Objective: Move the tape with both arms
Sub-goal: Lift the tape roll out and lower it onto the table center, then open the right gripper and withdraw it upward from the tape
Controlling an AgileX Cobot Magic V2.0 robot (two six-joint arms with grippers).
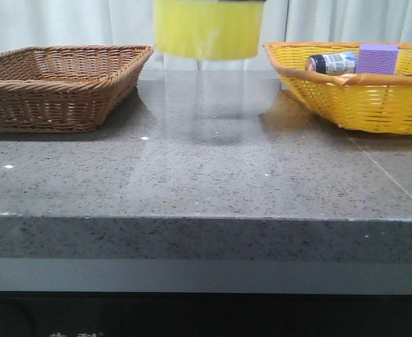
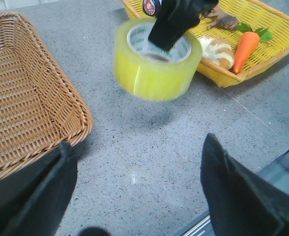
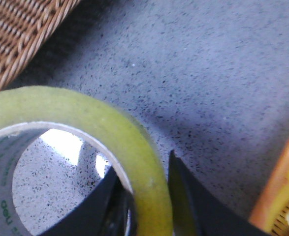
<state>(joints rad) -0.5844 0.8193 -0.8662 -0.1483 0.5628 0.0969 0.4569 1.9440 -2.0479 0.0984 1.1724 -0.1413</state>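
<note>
The yellow tape roll [image 1: 209,28] hangs in the air above the table's middle, between the two baskets. In the left wrist view the tape [image 2: 154,73] is held by my right gripper [image 2: 176,22], with one black finger inside the pale core and one outside. In the right wrist view my right gripper [image 3: 149,196] is shut on the tape's wall [image 3: 129,142]. My left gripper [image 2: 139,196] is open and empty. It is high over the table, nearer the front edge than the tape and apart from it. Neither gripper shows clearly in the front view.
A brown wicker basket [image 1: 51,105] stands at the left, also in the left wrist view [image 2: 82,123]. A yellow basket [image 1: 374,105] at the right holds a dark bottle [image 1: 332,63], a purple block [image 1: 379,57], a toy carrot [image 2: 245,46] and bread [image 2: 218,51].
</note>
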